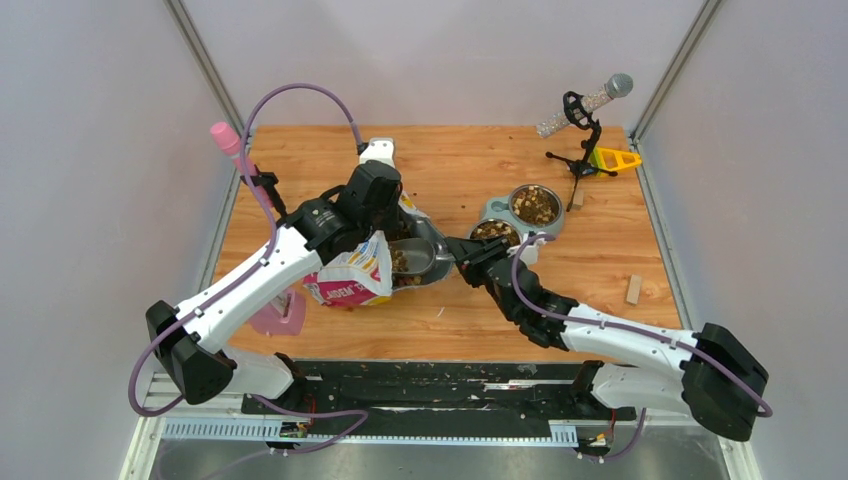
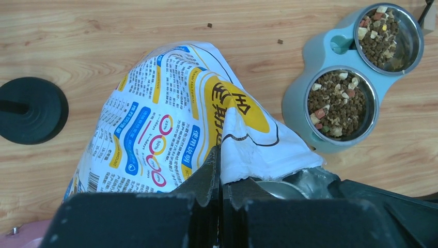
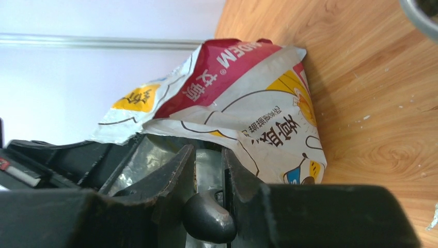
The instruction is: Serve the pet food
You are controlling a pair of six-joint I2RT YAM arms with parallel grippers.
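Observation:
My left gripper (image 1: 378, 238) (image 2: 221, 153) is shut on the torn top edge of the cartoon-cat bag (image 1: 350, 277) (image 2: 170, 119) and holds its mouth up. My right gripper (image 1: 463, 250) (image 3: 209, 155) is shut on the handle of the grey scoop (image 1: 422, 255) (image 3: 206, 168), whose bowl sits at the bag's silver-lined mouth. Pet food (image 1: 400, 262) lies in the scoop. More kibble fills both steel bowls (image 1: 537, 205) (image 2: 338, 103) of the pale blue feeder (image 1: 497, 208) (image 2: 294, 98), just right of the scoop. The bag (image 3: 248, 103) fills the middle of the right wrist view.
A microphone on a black stand (image 1: 585, 110) and a yellow piece (image 1: 615, 158) are at the back right. A wooden block (image 1: 633, 288) lies at the right. A pink bottle (image 1: 228, 137) and a pink object (image 1: 280, 315) are at the left. Stray kibble (image 2: 209, 25) lies on the table.

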